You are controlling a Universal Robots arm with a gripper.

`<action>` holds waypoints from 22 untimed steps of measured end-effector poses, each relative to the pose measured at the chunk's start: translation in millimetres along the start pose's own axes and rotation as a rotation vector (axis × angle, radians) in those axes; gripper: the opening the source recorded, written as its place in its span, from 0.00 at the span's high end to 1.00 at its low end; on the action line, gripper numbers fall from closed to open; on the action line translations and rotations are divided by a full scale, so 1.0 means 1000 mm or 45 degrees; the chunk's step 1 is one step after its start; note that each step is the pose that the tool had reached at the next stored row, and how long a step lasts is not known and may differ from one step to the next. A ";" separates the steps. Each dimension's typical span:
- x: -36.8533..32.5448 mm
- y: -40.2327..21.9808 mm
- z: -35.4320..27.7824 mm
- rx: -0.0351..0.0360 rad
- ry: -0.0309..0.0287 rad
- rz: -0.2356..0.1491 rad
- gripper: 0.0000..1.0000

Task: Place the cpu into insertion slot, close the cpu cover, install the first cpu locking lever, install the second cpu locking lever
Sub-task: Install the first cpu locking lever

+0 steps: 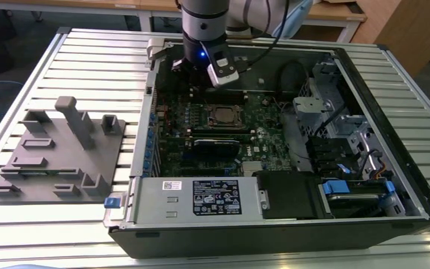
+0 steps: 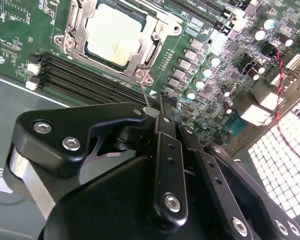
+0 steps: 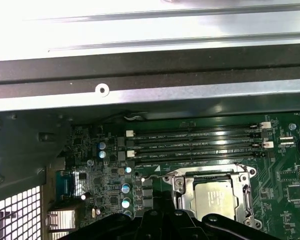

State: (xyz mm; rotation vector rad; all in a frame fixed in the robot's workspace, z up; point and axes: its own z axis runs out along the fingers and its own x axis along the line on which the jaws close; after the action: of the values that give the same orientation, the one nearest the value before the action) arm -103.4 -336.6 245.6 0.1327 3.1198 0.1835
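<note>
Second wrist view: black claw [image 2: 161, 109] closed narrow, tips touching thin silvery locking lever [image 2: 143, 90] near dull silver-grey square cpu [image 2: 114, 36].

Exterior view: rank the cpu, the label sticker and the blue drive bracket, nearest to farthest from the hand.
1. cpu, mid-motherboard, closest to the hand.
2. label sticker, on the silver box at the case's front.
3. blue drive bracket, front corner, the exterior view's right.
</note>
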 end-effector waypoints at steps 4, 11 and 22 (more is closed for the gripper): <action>0.0024 -0.0002 0.0000 -0.0002 -0.0012 0.000 0.90; 0.0063 -0.0005 -0.0001 -0.0003 -0.0032 0.000 0.90; 0.0130 -0.0011 -0.0002 -0.0004 -0.0043 0.000 0.90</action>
State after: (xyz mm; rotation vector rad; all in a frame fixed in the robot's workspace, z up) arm -116.4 -336.6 245.6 0.1323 3.1164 0.1836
